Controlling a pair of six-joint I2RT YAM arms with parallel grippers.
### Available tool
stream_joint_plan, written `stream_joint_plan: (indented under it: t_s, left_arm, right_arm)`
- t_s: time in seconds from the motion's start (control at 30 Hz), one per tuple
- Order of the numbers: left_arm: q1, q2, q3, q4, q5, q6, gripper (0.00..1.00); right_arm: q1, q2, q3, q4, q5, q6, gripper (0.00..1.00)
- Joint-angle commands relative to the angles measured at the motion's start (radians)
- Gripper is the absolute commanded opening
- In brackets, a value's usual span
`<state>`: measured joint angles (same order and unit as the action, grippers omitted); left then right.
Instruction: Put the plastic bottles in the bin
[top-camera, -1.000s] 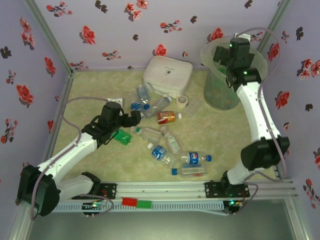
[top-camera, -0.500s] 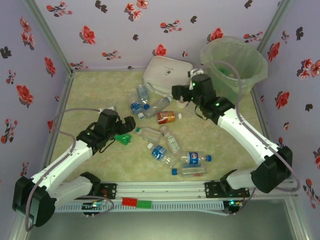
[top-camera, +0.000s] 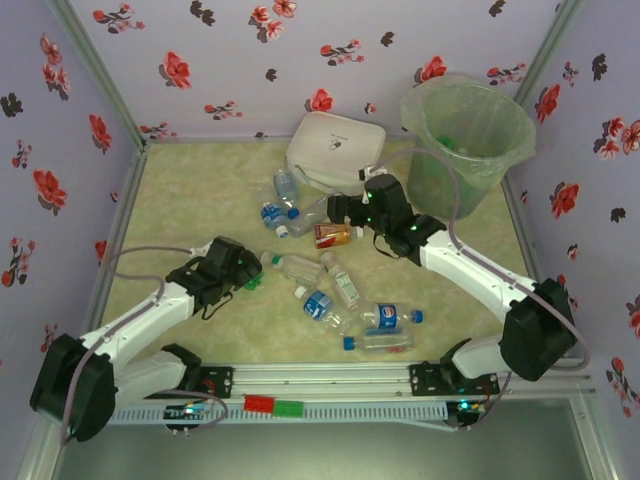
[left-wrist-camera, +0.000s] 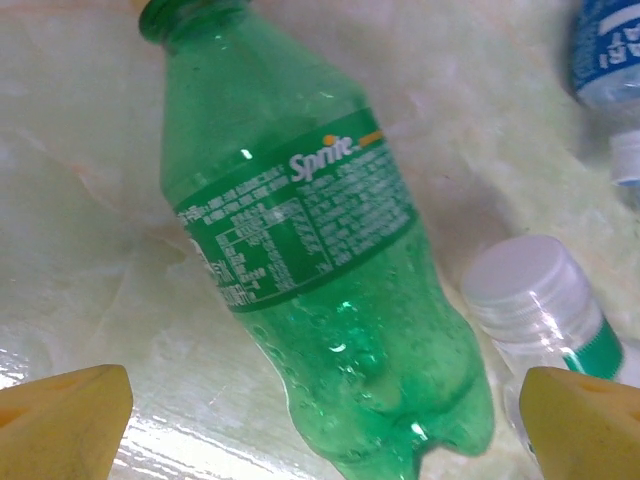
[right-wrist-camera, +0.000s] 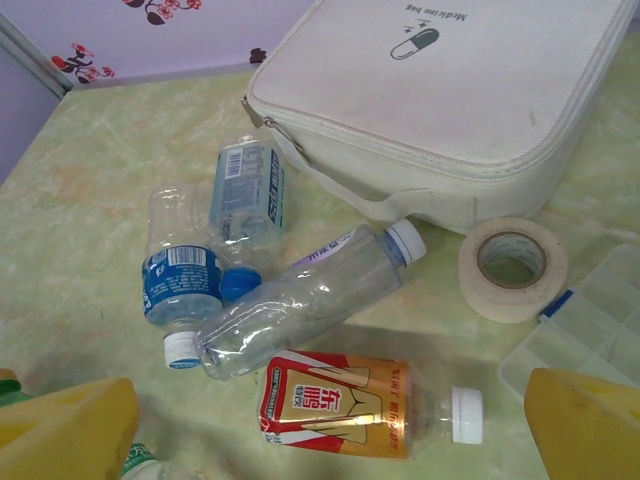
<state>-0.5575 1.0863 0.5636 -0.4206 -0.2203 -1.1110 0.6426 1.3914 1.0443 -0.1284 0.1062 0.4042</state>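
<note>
Left hand (top-camera: 240, 272) hovers released, jaws spread wide, low over a green Sprite bottle (left-wrist-camera: 320, 280) that lies on its side on the desk (top-camera: 190, 190) at about 8 o'clock from the desk's middle. In the left wrist view the bottle's base sits between the two yellow fingertips (left-wrist-camera: 65, 420), apart from both, and its neck points to 11 o'clock. A white-capped clear bottle (left-wrist-camera: 540, 310) lies just beside it at 4 o'clock.

Right hand (top-camera: 345, 208) is also released and empty, near the desk's middle. Just ahead of its fingers lies an amber bottle (right-wrist-camera: 350, 405), on its side, white cap toward 3 o'clock. Three clear bottles (right-wrist-camera: 305, 305) lie bunched at 11 o'clock from it. A tape roll (right-wrist-camera: 512, 262) lies at 2 o'clock, touching a white zip case (right-wrist-camera: 450, 110).

More blue-labelled bottles (top-camera: 390, 318) lie scattered toward 6 o'clock. The bin (top-camera: 430, 170) stands upright in the 1 o'clock corner, well apart from both hands.
</note>
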Motion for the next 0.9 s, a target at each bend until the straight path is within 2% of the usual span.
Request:
stream_joint_plan:
  t_s: [0.0,0.2,0.4,0.6,0.87]
  left_arm:
    - [-0.012,0.050,-0.005,0.024,-0.048,-0.098,1.00]
    - [-0.044,0.127,0.003,0.021,-0.078,-0.165,1.00]
    - [-0.049,0.171,0.009,0.018,-0.092,-0.170,0.98]
    - [-0.050,0.172,-0.004,0.054,-0.111,-0.140,0.87]
    - [-0.049,0.180,-0.026,0.110,-0.112,-0.106,0.64]
  right_arm:
    - [0.006,0.019,-0.021,0.055,-0.020,0.008,1.00]
    - [0.006,0.038,-0.038,0.072,-0.027,0.010,1.00]
    - [0.006,0.049,-0.049,0.100,-0.025,0.007,1.00]
    - [0.006,0.062,-0.039,0.090,-0.022,-0.005,1.00]
    - [0.006,0.061,-0.040,0.092,-0.010,0.007,1.00]
